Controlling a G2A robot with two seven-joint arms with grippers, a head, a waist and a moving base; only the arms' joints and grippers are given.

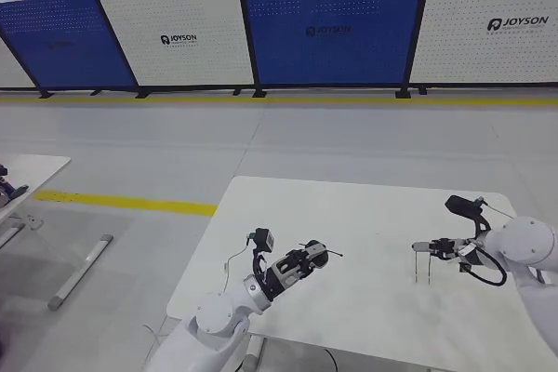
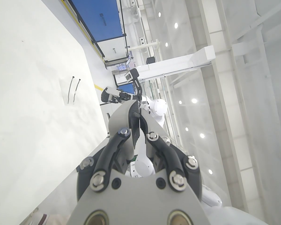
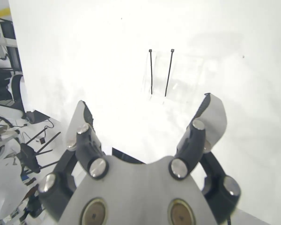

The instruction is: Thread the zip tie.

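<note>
Two black zip ties (image 3: 151,71) (image 3: 169,72) lie side by side on the white table (image 1: 353,214), heads pointing away from my right gripper (image 3: 146,108). That gripper hangs open just short of their tail ends, nothing between its fingers. From above, the pair (image 1: 423,267) lies right below the right gripper (image 1: 423,247), near the table's right side. My left gripper (image 2: 138,118) is shut, raised over the table's front left part (image 1: 312,253). A thin black zip tie (image 1: 333,251) sticks out from its tips; only a small stub of it (image 2: 136,114) shows between the pads.
The table's left edge (image 1: 200,251) and front edge run close to the left arm. A second white table (image 1: 23,172) stands off to the far left. Blue and white panels (image 1: 335,42) close the floor behind.
</note>
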